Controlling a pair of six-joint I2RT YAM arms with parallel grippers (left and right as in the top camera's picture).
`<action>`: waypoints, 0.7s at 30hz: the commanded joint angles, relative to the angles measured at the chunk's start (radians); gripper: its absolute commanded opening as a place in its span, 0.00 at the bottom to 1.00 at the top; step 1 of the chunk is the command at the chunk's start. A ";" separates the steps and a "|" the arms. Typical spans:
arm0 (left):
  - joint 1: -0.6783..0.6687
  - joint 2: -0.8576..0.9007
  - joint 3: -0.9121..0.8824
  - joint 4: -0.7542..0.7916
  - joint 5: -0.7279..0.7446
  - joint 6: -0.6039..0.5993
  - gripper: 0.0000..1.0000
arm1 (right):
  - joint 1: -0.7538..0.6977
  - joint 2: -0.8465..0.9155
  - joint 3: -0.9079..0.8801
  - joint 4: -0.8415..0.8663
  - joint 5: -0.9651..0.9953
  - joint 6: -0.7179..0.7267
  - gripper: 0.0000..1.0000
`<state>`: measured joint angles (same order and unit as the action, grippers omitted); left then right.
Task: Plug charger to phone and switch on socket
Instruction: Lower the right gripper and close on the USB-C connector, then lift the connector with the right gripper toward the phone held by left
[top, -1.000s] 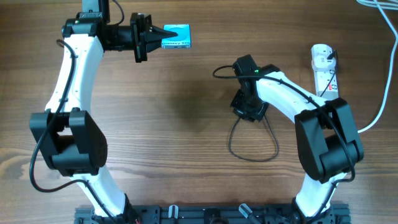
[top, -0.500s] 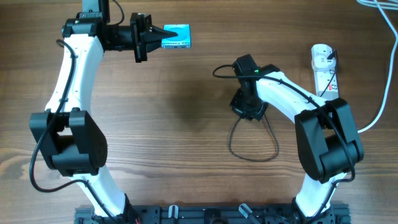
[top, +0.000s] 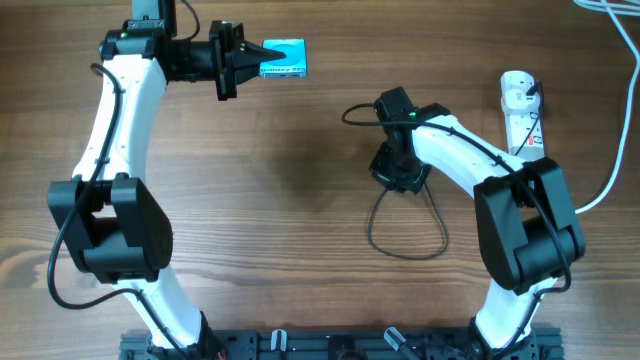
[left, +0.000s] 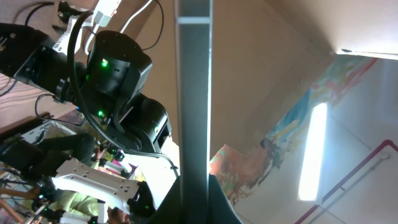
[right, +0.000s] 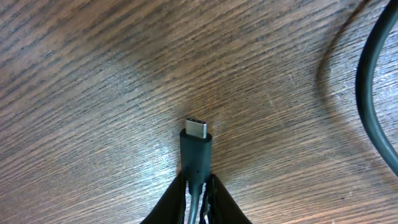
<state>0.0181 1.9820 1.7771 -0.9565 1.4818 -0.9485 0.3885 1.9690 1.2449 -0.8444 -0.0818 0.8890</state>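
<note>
My left gripper (top: 262, 53) is shut on the cyan phone (top: 285, 57) at the back left, holding it off the table; in the left wrist view the phone (left: 193, 93) shows edge-on as a dark vertical bar between the fingers (left: 198, 202). My right gripper (top: 395, 180) is closing on the black charger cable (top: 405, 225), which loops on the table in front of it. In the right wrist view the connector tip (right: 196, 143) sticks out past the fingers (right: 198, 186), just above the wood. The white socket (top: 523, 112) lies at the right.
A white cord (top: 612, 160) runs from the socket along the right edge. A black rail (top: 330, 345) runs along the table's front edge. Bare wooden tabletop (top: 290, 180) lies between the two arms.
The right gripper has closed further. The left arm and phone have not moved.
</note>
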 joint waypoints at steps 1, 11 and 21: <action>0.003 -0.024 0.003 0.003 0.028 -0.001 0.04 | 0.007 0.037 -0.032 0.019 -0.013 0.004 0.10; 0.003 -0.024 0.003 0.003 0.028 -0.001 0.04 | 0.007 0.037 -0.032 0.027 -0.006 0.001 0.04; 0.003 -0.024 0.003 0.004 -0.008 0.017 0.04 | 0.003 0.035 -0.008 0.047 0.002 -0.077 0.05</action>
<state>0.0181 1.9820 1.7771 -0.9565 1.4742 -0.9485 0.3885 1.9686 1.2449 -0.8207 -0.0856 0.8692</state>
